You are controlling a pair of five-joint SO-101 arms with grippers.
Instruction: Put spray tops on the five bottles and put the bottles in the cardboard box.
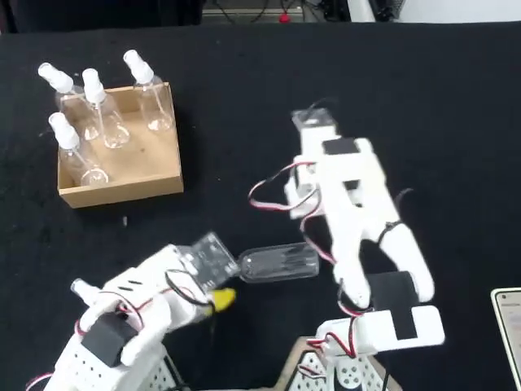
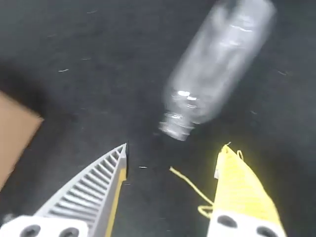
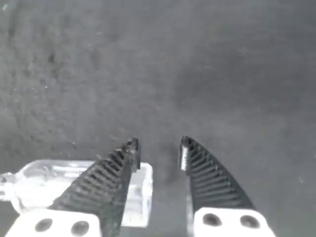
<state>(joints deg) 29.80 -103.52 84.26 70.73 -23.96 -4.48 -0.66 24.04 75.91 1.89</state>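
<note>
Left hand (image 2: 174, 148) spread wide, grey and yellow fingers either side of the open neck of the fifth bottle (image 1: 278, 263), not touching it. Bottle lies on its side on the black counter (image 1: 423, 98), no top on it. Right hand (image 3: 158, 148) only partly open, holding nothing, just beside the bottle's base end. Cardboard box (image 1: 122, 189) sits well apart at the far left with four capped bottles (image 1: 106, 122) standing in it. Small white spray top (image 1: 80, 288) (looks like one, can't be sure) lies by the left arm's body, behind the hand.

Risks:
- Bottle is round, clear and light, so if one finger lands first it will likely roll or spin out of the grip.
- Neck is a thin target; a pinch there may let the body swing.
- Both hands crowd the same bottle, so a clash is possible.
- Boxing it uncapped fails the task.
</note>
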